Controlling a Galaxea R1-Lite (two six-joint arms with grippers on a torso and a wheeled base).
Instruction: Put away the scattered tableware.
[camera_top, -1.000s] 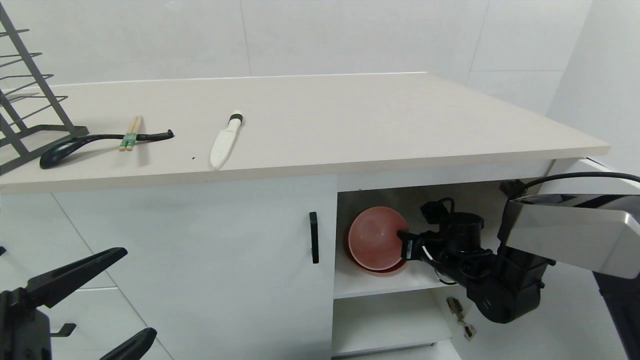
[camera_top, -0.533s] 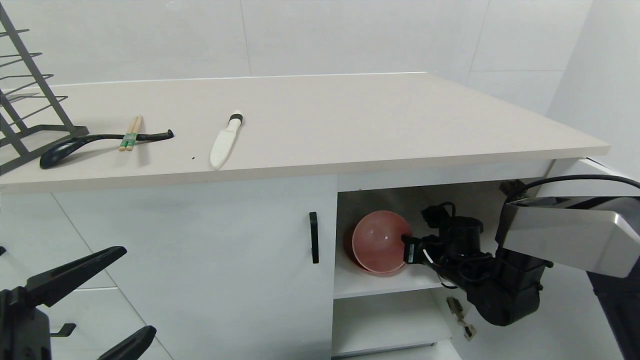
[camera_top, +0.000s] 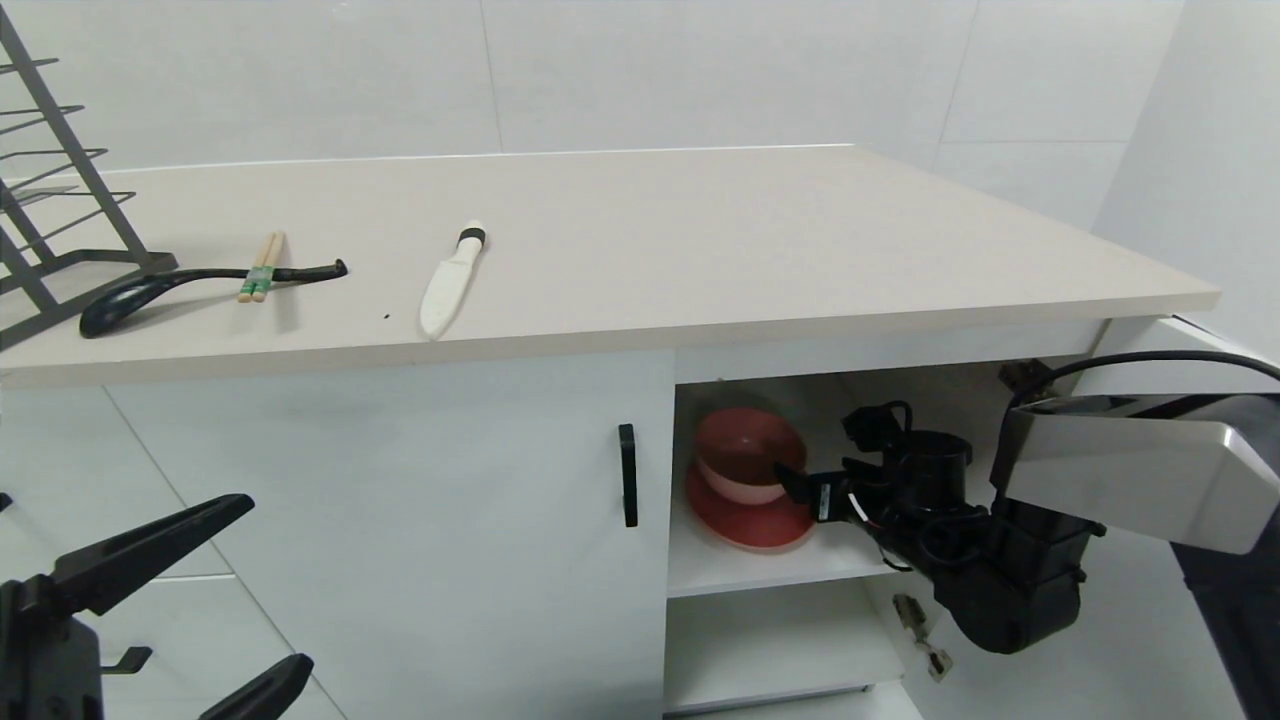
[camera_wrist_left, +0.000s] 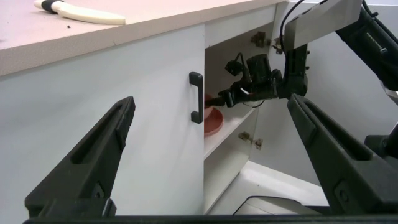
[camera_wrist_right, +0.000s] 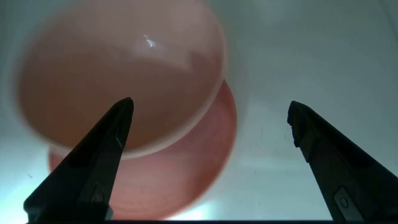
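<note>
The round pink plastic bowl (camera_top: 745, 452), tilted before, now sits upright on the flat red plate (camera_top: 752, 522). The right claw (camera_top: 790, 482) is released; that piece seems stowed.

The left gripper (camera_wrist_left: 210, 102) hangs with fingers spread wide before a white cupboard door (camera_wrist_left: 155, 93) with a black handle (camera_wrist_left: 196, 98). Past the door, the right gripper (camera_wrist_left: 229, 99) is inside the open cupboard, near a red plate (camera_wrist_left: 214, 122) on the shelf (camera_wrist_left: 235, 126). A white knife (camera_wrist_left: 81, 12) lies on the worktop (camera_wrist_left: 161, 14).
</note>
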